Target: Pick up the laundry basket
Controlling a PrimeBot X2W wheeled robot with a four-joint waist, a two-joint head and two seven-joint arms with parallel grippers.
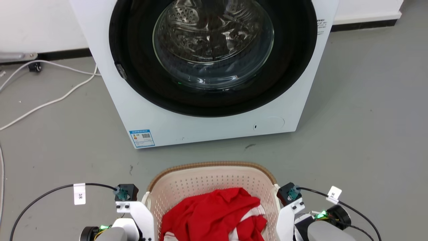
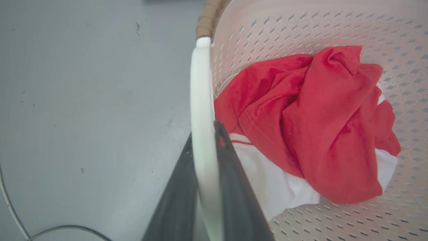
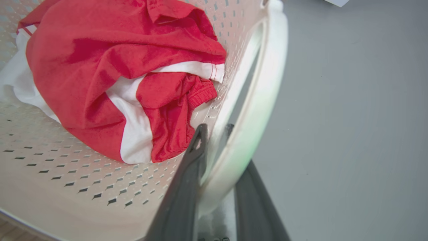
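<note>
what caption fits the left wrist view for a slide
Jaws of the left gripper shut on the white handle of the laundry basket, red and white clothing inside.

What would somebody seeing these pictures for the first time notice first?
The red-and-white garment bunched in the cream basket, low in the head view, grabs the eye first. Beyond it stands the white washer with its big dark round door. The left pincer and right pincer each clamp a white basket handle.
</note>
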